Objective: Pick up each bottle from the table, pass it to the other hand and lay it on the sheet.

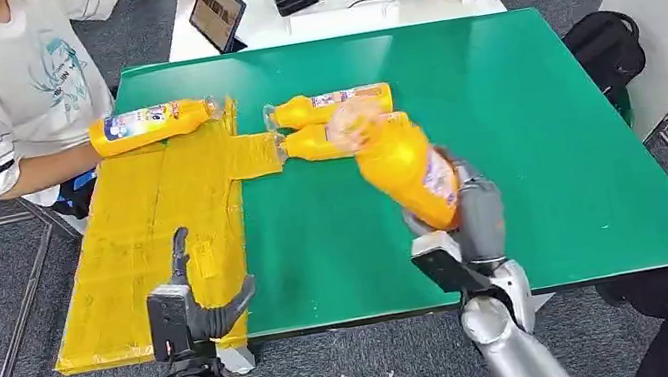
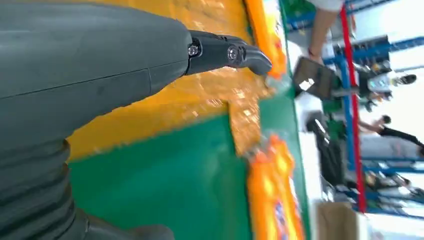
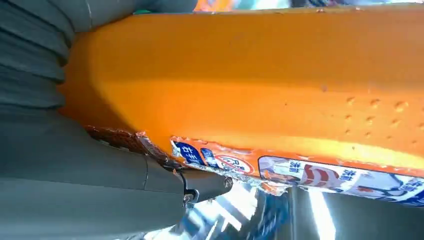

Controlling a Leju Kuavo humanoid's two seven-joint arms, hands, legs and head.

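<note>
Gripping orange detergent bottle (image 1: 405, 172) in my right hand (image 1: 471, 217), fingers wrapping its base, above green table (image 1: 541, 115); long axis tilting up, cap end leaning toward yellow sheet (image 1: 154, 227). My left hand (image 1: 189, 308) waiting over sheet's near edge, fingers spreading, holding nothing; bottle lying well to its right, so handover needing both hands closing in

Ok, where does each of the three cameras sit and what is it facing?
Head view: high on the body, looking down at the green table; left hand empty, right hand holding a bottle.
Left wrist view: behind the left hand, facing the yellow sheet.
Right wrist view: behind the right hand, against the bottle.
Shared: bottle, sheet.
</note>
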